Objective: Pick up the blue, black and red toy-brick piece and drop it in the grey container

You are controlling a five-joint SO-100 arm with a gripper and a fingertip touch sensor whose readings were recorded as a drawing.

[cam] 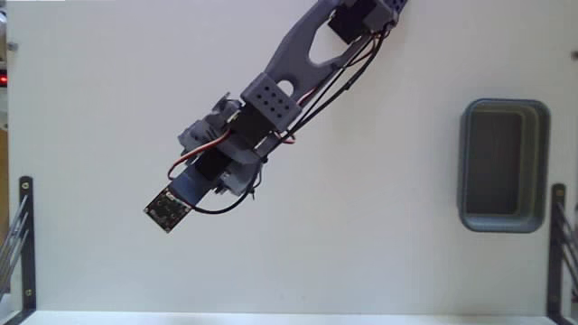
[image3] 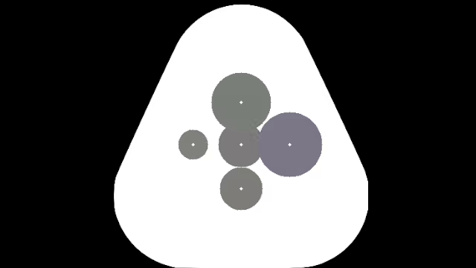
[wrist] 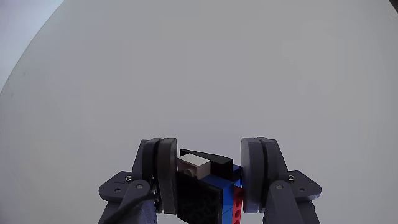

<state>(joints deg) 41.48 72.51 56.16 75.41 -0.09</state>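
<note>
Gripper (wrist: pixel 209 177) clamps toy-brick piece (wrist: pixel 205 190); no writing legible anywhere.

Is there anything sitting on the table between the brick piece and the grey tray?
Nothing visible. The toy-brick piece sits between the pincer fingers, and in the fixed view the white table shows bare up to the grey container at right.

In the wrist view the toy-brick piece (wrist: pixel 205 186) sits between the two fingers of the gripper (wrist: pixel 205 177), one finger (wrist: pixel 163 177) to its left and one to its right, with bare table (wrist: pixel 199 74) beyond. In the fixed view the arm (cam: pixel 271 99) reaches from the top edge down to the left, its end over the table's left half — the container (cam: pixel 504 165) lies well apart at the right edge, nothing in it.
</note>
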